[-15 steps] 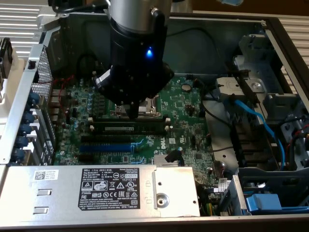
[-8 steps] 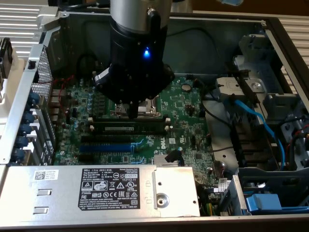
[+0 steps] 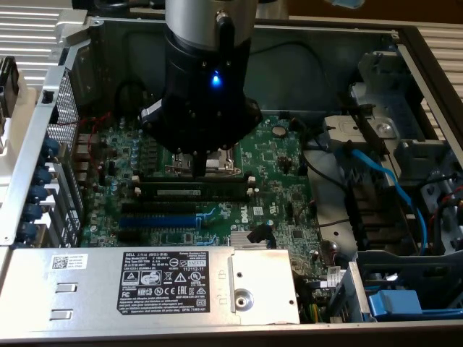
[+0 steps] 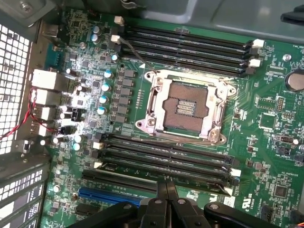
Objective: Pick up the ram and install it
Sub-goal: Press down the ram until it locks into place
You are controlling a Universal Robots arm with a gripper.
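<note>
Dark green with a pale label, the ram (image 3: 192, 192) already stands on edge in one of the black slots just beside the socket (image 4: 186, 105), on the side towards the blue slot (image 4: 109, 194). So I'd say the picking-up is over and the work is at the seating stage.

The gripper (image 4: 166, 186) hangs right above that bank of slots. Its fingers are pressed together with nothing between them, and their tips are close over the stick's top edge, about midway along it. Whether they actually touch it I can't make out; in the exterior view the tips are dark against the dark stick.

Nor can I say whether the stick is fully home. The white clips (image 3: 250, 189) at the exterior view's right end of the slots are in sight, but not plainly enough to tell latched from open.

To my eye, finishing calls for a straight, even push down on the top edge. The stick has to stay square in its slot so both ends drop together and the clips snap in. A tilted or off-centre press could seat one end alone or load the board (image 4: 270, 118).
</note>
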